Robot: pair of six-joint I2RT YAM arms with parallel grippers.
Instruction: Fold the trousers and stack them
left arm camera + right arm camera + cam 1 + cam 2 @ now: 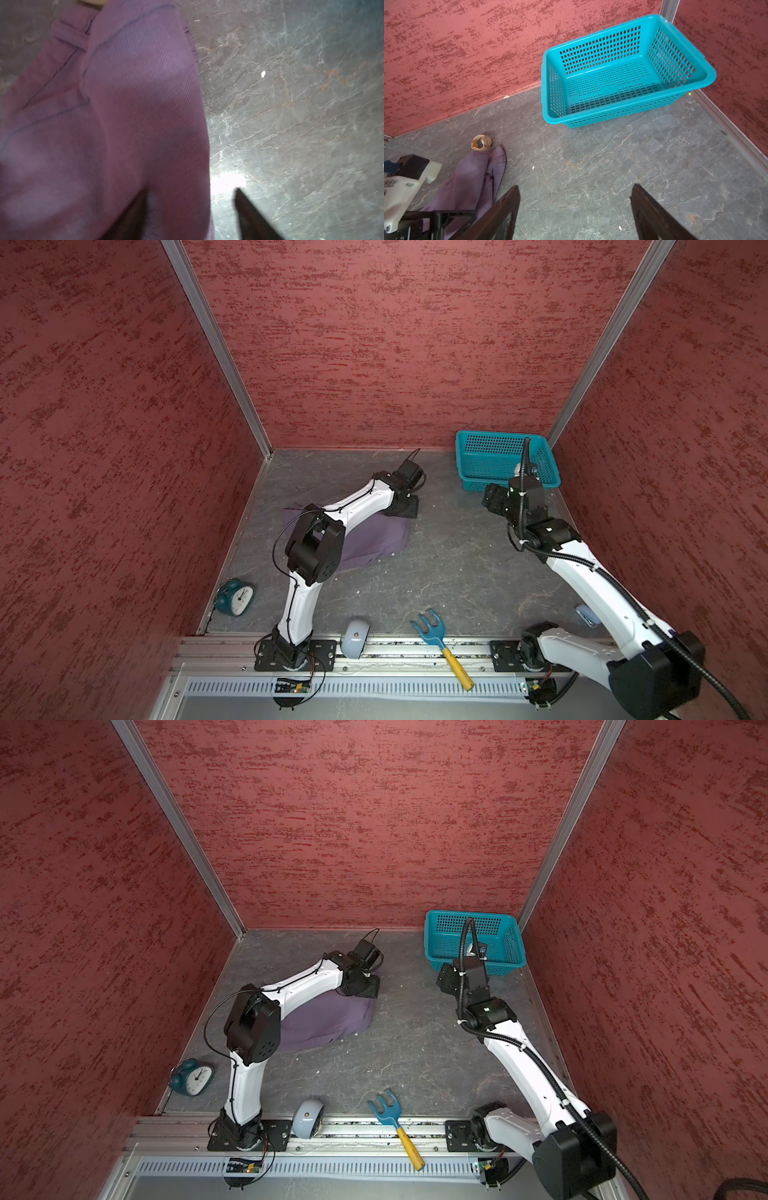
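The purple trousers lie folded in a heap on the grey table, left of centre, partly under the left arm. My left gripper hangs low over their far right end. In the left wrist view the trousers fill the frame's left half, and the left gripper is open. One finger is over the cloth's folded edge, the other over bare table. My right gripper is open above bare table, just before the teal basket, which is empty.
A teal alarm clock stands by the left wall. A blue rake with a yellow handle and a round white-blue device lie at the front rail. A beige wristwatch lies just beyond the trousers. Red walls enclose three sides.
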